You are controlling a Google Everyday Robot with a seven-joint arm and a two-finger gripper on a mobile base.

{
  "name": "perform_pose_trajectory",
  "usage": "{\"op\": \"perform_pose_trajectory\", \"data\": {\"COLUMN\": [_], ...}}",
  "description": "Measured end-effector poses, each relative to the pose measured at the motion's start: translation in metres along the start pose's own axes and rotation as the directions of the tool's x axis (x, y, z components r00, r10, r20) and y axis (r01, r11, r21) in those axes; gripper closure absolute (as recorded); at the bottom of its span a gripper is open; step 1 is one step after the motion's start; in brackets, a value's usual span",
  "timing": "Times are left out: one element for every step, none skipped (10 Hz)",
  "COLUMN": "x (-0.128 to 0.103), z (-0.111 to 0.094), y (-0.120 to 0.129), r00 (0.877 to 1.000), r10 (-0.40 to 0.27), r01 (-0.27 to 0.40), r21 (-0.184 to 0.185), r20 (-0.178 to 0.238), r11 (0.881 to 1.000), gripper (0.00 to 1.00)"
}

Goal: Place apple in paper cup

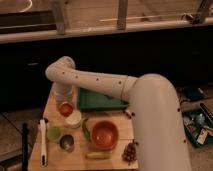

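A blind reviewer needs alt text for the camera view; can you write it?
The robot's gripper hangs over the wooden table's back left, the apple directly under it, beside the white paper cup. An orange bowl and green tray lie to the right.

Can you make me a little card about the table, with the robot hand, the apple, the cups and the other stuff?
gripper: down at the apple, over the back-left of the table
apple: just behind-left of the paper cup, not in it
paper cup: white, upright
other cups: light-green cup, grey metal cup, both in front of it
bowl: orange-red, right of the cups
tray: green, behind the bowl
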Motion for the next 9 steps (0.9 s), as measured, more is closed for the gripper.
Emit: {"op": "perform_pose_trajectory", "data": {"x": [0.0001, 0.0002, 0.0002, 0.0001, 0.0002, 0.0002, 0.0003, 0.0004, 0.0003], "z": [-0.0002, -0.0001, -0.0001, 0.0, -0.0001, -0.0002, -0.0001, 0.0, 0.0001], "y": [-0.0001, 0.0003, 0.0007, 0.0013, 0.0011, 0.0009, 0.0012, 0.0015, 0.0014], "r00": [1.0, 1.0, 1.0, 1.0, 1.0, 1.0, 1.0, 1.0, 1.0], "r10": [-0.001, -0.002, -0.002, -0.003, -0.005, -0.006, -0.007, -0.007, -0.008], "r01": [0.001, 0.002, 0.002, 0.003, 0.005, 0.006, 0.007, 0.007, 0.008], "r21": [-0.001, -0.002, -0.003, -0.004, -0.005, -0.005, -0.006, -0.007, -0.008], "r20": [-0.001, 0.0, 0.0, 0.0, 0.001, 0.001, 0.001, 0.001, 0.001], "r11": [1.0, 1.0, 1.0, 1.0, 1.0, 1.0, 1.0, 1.0, 1.0], "gripper": [0.62, 0.62, 0.62, 0.62, 0.62, 0.62, 0.62, 0.62, 0.62]}}
